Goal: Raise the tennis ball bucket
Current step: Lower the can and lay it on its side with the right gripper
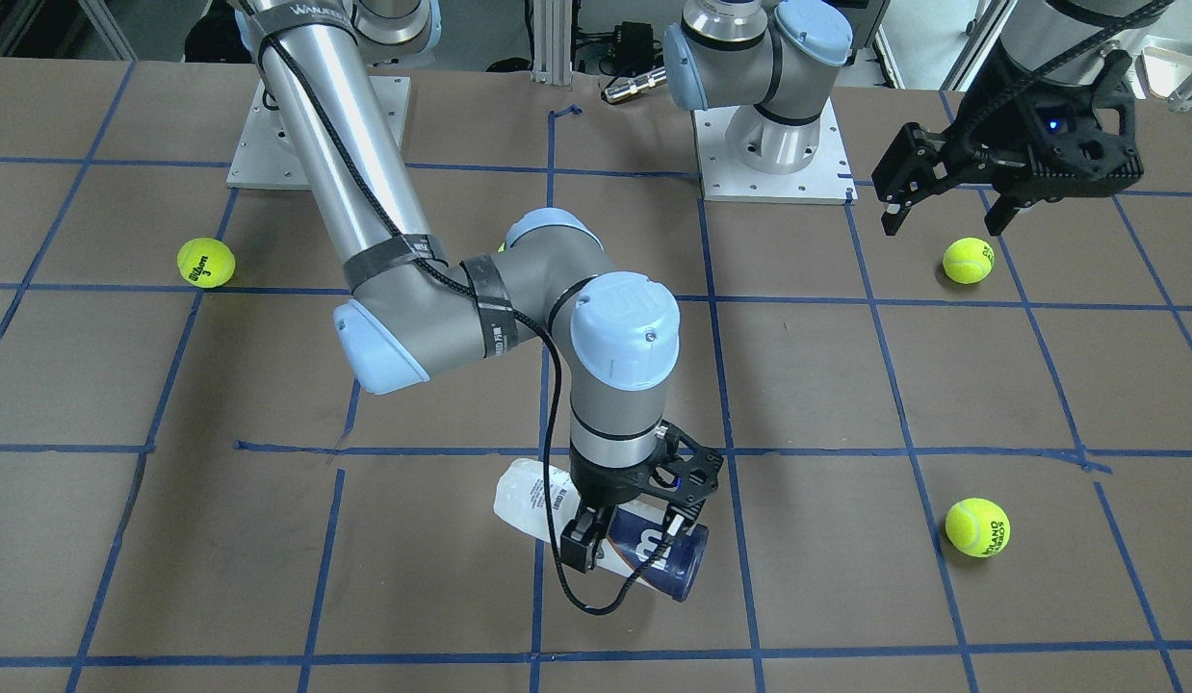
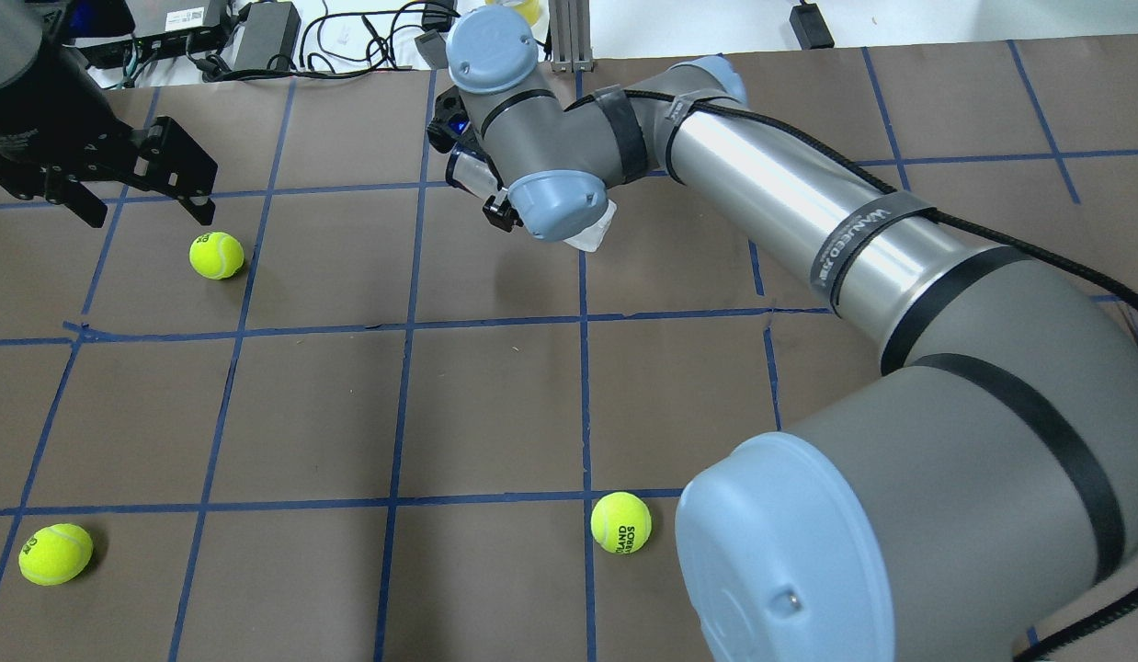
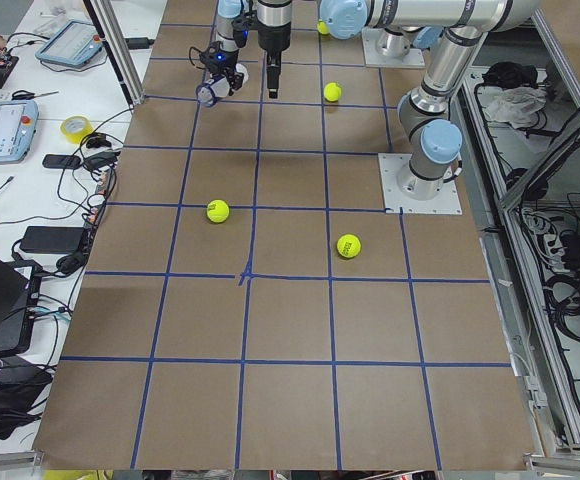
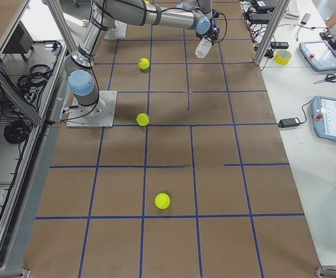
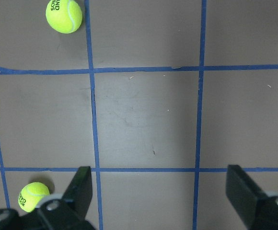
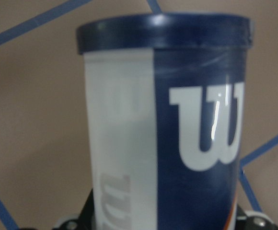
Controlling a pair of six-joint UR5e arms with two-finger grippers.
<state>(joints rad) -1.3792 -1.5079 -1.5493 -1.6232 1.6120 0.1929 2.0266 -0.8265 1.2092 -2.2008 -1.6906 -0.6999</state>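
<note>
Fingers [image 2: 198, 188] of the left gripper [image 2: 151, 219]: spread wide, nothing between them. The left wrist view agrees: both black fingertips [image 5: 81, 187] show only the bare brown paper-covered table with its blue tape grid [image 5: 144, 120] between them. The gripper hangs above the table at the far left of the overhead view.

Round yellow felt tennis ball A [image 2: 217, 255] lies on the table just past those fingertips in the overhead view, apart from them. Tennis ball B [image 2: 56, 553], same kind, sits on the same side, nearer the robot.

Centre, far side of the table from the robot's bases: the right gripper [image 1: 623, 537] points down. Its fingers [image 1: 579, 547] are clamped on the tennis ball bucket [image 1: 639, 551], a slim clear-plastic cylinder with a white-and-navy label, a white W logo and a dark navy rim.
- The grip sits on the navy-labelled half.
- The bucket hangs roughly level, crossing a blue tape line.
- In the front-facing view the clear end sticks out to view-left and the navy rim end to view-right.
- In the right wrist view the bucket fills the frame, rim at the top.
- It hangs clear of the table.

Tennis ball C [image 2: 621, 522] lies right of centre, near the robot, well apart from the bucket.
</note>
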